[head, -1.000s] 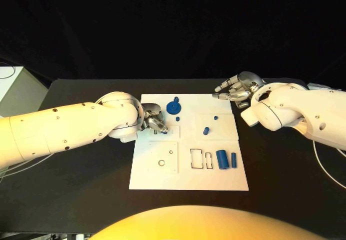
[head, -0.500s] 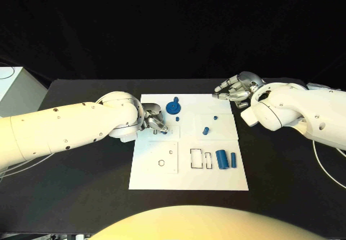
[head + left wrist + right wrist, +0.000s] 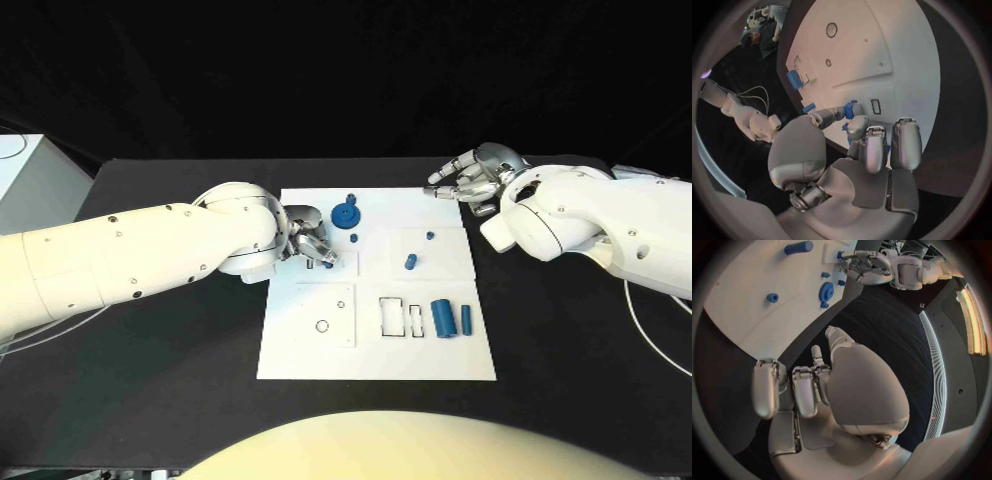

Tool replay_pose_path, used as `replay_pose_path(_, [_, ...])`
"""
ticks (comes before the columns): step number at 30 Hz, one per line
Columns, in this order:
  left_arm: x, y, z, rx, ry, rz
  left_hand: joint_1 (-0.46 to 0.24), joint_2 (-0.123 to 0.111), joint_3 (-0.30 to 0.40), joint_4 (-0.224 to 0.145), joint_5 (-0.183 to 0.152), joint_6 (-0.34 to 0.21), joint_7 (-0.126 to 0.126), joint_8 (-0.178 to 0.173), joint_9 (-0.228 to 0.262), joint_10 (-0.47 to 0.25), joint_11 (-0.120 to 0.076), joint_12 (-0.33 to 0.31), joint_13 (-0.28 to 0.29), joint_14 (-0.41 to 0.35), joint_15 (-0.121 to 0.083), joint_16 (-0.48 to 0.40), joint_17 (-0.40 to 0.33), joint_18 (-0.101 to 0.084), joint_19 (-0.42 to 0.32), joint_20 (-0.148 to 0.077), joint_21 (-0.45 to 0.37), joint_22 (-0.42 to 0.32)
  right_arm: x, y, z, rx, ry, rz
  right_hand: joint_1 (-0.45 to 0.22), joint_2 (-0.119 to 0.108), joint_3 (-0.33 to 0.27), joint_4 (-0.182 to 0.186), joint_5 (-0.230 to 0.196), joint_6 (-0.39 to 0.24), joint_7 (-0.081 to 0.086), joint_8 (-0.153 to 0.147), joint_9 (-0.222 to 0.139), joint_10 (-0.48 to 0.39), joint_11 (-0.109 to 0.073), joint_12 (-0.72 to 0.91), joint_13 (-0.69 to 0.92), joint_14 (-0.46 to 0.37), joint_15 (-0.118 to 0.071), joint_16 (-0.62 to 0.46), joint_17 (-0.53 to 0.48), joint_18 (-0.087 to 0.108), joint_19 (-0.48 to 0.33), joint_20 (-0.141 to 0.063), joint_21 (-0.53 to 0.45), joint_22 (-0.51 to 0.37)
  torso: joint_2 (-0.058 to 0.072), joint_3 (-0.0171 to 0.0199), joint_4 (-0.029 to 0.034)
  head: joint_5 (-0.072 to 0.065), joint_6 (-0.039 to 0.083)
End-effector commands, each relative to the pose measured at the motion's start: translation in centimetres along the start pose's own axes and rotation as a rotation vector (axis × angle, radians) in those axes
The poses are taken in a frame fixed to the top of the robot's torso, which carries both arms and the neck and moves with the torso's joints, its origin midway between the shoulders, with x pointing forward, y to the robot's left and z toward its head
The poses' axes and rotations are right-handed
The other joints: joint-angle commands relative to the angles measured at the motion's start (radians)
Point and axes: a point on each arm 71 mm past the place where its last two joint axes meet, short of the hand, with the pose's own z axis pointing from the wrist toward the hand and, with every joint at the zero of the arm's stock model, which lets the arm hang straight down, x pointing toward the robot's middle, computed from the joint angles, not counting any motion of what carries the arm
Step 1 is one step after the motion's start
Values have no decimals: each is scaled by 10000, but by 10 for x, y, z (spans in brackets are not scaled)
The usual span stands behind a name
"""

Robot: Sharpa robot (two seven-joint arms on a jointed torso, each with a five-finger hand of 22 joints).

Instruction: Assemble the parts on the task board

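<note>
Step in hand, as a judgement: the left hand (image 3: 307, 243) is seating a small blue part (image 3: 851, 108) into the task board (image 3: 375, 355), at the board's upper-left area just below the blue gear (image 3: 346, 214). In the left wrist view the fingers (image 3: 869, 145) are curled together, with the blue piece pinched between the thumb and the fingertips, low over the white surface; whether the part already touches the board I cannot tell. The right hand (image 3: 469, 178) hangs off the board's upper-right corner over the black bench (image 3: 159, 380), fingers curled in and close together, nothing in them, not touching any part. Other parts on the board: a small blue peg (image 3: 355, 238) beside the left hand, a stud (image 3: 430, 236) and a short slanted piece (image 3: 411, 262) near the middle right, a big blue cylinder (image 3: 444, 318) with a thin blue bar (image 3: 467, 319) just beside it lower right, next to empty rectangular slots (image 3: 392, 316). Lower left a round hole (image 3: 325, 326) is open. Task looks early to midway, several parts loose. Next move likely needs the left hand to line the pinched piece up with its socket and press it straight down, then let go without tipping the peg nearby.
</note>
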Motion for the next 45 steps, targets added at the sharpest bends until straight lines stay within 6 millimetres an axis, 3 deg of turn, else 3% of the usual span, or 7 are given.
replay_pose_path(1, [7,-4,1,136,381,75,-116,-13,1161,-1288,-39,279,-346,-75,-5,60,-15,30,2,1022,-66,3,2574,-107,54,3,22,13,1,1,0,-125,156,-59,-90,-3,68,-4,64,-47,13,27,9,-78,10,-30,1391,775,-45,-33,1613,97,47,2,-34,1044,0,-4,8,-17,2])
replay_pose_path(8, [7,-3,1,121,422,93,-139,-49,1029,-1253,-40,282,-364,-91,-15,50,-27,18,-12,1019,-74,-2,2565,-108,56,-4,17,13,1,0,-1,-125,165,-52,-90,-3,68,-4,64,-47,13,27,9,-78,10,-30,1391,775,-45,-33,1613,97,47,2,-34,1044,-4,-11,10,-18,2])
replay_pose_path(29, [5,0,1,41,232,147,323,263,1737,-1607,310,354,-338,-81,-9,111,-40,67,140,1035,-98,26,2620,-144,180,-45,78,189,2,0,-1,-115,173,-43,-90,-3,68,-4,64,-47,13,27,9,-78,10,-30,1391,775,-45,-33,1613,97,47,2,-34,1044,-6,-6,10,3,2])
replay_pose_path(36, [4,2,1,-10,203,134,240,269,1907,-1697,547,449,-353,-56,-7,215,-55,145,270,1039,-110,33,2634,-169,263,-57,133,314,2,-1,-1,-107,172,-43,-90,-3,68,-4,64,-47,13,27,9,-78,10,-30,1391,775,-45,-33,1613,97,47,2,-34,1044,-4,-2,2,7,2])
replay_pose_path(45, [5,3,2,-54,451,55,35,284,1982,-1844,1121,594,-389,-63,-34,341,-89,200,393,1039,-137,33,2634,-192,337,-83,186,435,2,-1,-1,-92,168,-45,-90,-3,68,-4,64,-47,13,27,9,-78,10,-30,1391,775,-45,-33,1613,97,47,2,-34,1044,-2,3,7,8,2])
